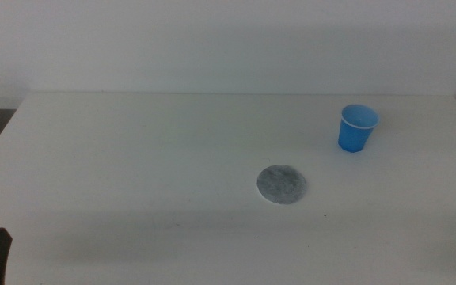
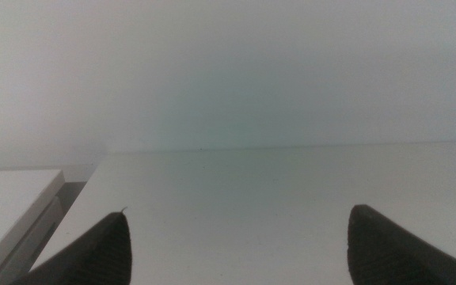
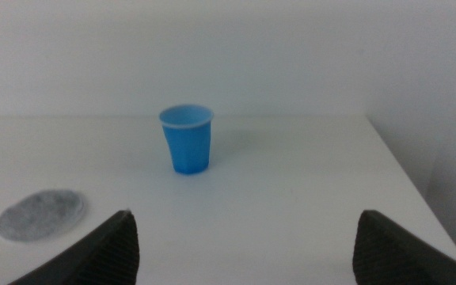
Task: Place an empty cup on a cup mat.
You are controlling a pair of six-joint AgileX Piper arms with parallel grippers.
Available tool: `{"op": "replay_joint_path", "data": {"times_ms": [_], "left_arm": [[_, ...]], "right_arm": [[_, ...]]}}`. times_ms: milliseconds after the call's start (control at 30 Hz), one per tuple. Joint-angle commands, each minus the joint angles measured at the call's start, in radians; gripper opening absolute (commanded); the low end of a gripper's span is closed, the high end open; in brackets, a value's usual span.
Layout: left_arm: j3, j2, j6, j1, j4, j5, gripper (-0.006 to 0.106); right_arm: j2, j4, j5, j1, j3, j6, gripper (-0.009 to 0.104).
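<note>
On the white table (image 1: 133,158), the left gripper (image 2: 236,245) waited at the near-left corner, jaws spread wide and empty. Right of the cup mat (image 1: 282,184), the cup (image 1: 357,127) stood upright, apart; the right gripper (image 3: 244,245) faced it, likewise agape, touching nothing.
</note>
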Motion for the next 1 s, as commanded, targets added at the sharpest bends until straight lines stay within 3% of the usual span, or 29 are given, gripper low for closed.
{"op": "replay_joint_path", "data": {"times_ms": [0, 300, 767, 967], "left_arm": [[0.000, -0.004, -0.003, -0.001, -0.002, -0.013, 0.094], [0.000, -0.004, -0.003, -0.001, -0.002, -0.013, 0.094], [0.000, -0.004, -0.003, -0.001, -0.002, -0.013, 0.094], [0.000, -0.004, -0.003, -0.001, -0.002, -0.013, 0.094]], "right_arm": [[-0.004, 0.002, -0.049, -0.008, 0.004, 0.000, 0.091], [0.156, 0.069, -0.002, -0.008, -0.150, 0.032, 0.091], [0.796, 0.086, 0.755, -0.008, -0.684, -0.014, 0.091], [0.924, 0.104, 0.701, -0.008, -0.715, -0.012, 0.091]]}}
